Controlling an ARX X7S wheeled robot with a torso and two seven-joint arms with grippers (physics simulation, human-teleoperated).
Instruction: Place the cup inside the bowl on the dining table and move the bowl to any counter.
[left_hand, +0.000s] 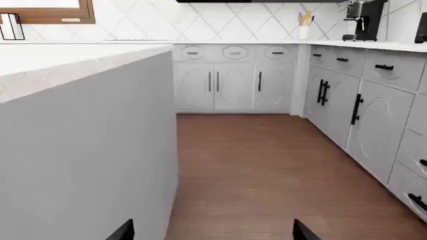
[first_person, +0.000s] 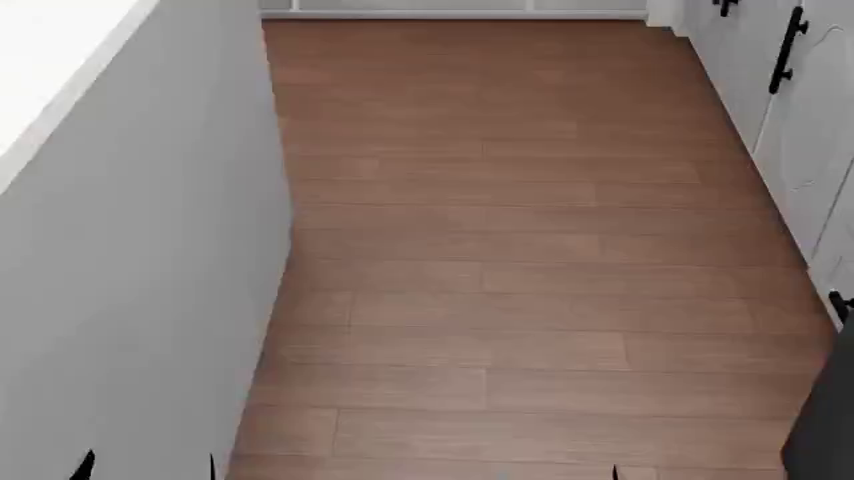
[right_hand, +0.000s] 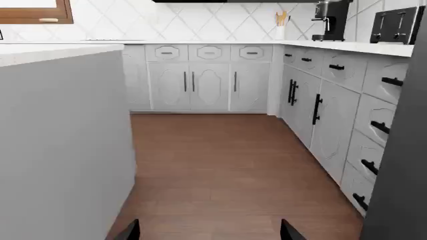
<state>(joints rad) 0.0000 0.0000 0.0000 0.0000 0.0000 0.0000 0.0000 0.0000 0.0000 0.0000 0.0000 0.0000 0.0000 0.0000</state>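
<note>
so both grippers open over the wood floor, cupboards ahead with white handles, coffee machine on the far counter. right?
Not quite: the handles on the white cupboards are black, as the right wrist view shows. The rest holds: the left gripper and right gripper are open and empty over the wood floor, and the coffee machine stands on the far counter.

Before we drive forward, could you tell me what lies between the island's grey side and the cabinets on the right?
Only bare wooden floor lies between the island and the cabinets, seen in the head view.
</note>
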